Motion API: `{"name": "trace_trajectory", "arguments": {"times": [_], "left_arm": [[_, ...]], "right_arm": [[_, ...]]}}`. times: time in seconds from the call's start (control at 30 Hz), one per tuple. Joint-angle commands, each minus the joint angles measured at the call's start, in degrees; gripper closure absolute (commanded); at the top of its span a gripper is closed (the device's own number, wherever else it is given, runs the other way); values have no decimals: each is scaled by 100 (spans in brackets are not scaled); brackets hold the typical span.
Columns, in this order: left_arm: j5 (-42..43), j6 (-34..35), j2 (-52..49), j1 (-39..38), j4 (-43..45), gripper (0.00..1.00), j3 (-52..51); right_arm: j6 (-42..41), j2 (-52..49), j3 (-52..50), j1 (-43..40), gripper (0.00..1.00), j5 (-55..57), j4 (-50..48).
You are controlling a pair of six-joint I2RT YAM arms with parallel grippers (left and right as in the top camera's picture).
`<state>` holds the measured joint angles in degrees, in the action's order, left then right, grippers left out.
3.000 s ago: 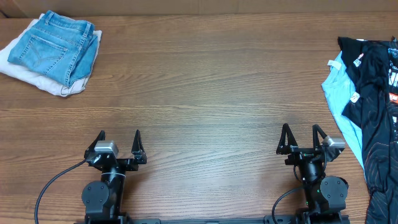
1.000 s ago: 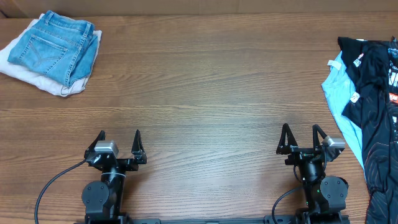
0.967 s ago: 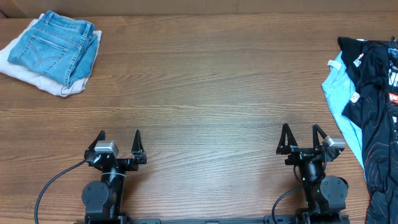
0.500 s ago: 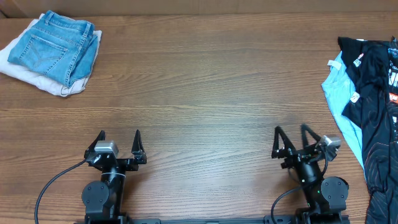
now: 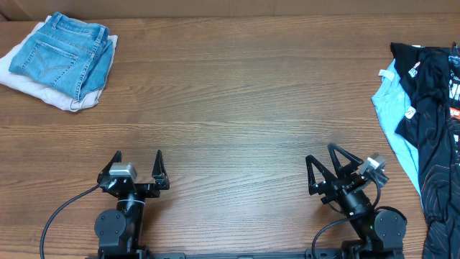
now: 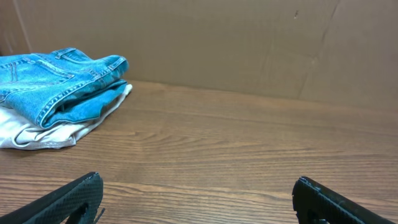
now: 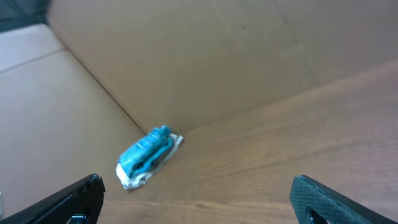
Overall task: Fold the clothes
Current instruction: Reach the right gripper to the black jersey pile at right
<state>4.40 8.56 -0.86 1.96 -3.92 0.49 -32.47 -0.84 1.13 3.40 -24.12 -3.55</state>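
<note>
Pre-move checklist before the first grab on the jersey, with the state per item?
1. Left gripper open and empty: ok.
2. Right gripper open and empty: ok.
3. Right gripper aimed at the jersey: not ok. It angles toward the table's far left, and its wrist camera shows the jeans.
4. Jersey fully in view: not ok. It lies crumpled at the right edge, cut off by the overhead frame.
5. Jersey free of the light blue garment: not ok. They overlap in one pile.
6. Bare table to spread it on: ok.
</note>
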Motion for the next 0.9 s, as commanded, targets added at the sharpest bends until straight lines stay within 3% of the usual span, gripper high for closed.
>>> {"name": "trace_trajectory", "arguments": {"times": [0.0,0.13,0.3,0.57,0.87], "left_arm": [[-48,-129,55,-37,-15,0,-22],[-48,-127,55,-39,-15,0,-22],[-48,-127,55,-39,-15,0,-22],[-48,-127,55,-37,-15,0,-22],[-48,-127,55,-39,-15,0,-22]], "right_arm": [[260,42,358,-11,0,37,-57],[793,-306,1095,-11,0,704,219],[1650,-1550,2306,-17,0,1589,638],[2275,-4937,4763,-323,0,3672,2122],[2293,-8889,8006,-1978,0,3652,4533]]}}
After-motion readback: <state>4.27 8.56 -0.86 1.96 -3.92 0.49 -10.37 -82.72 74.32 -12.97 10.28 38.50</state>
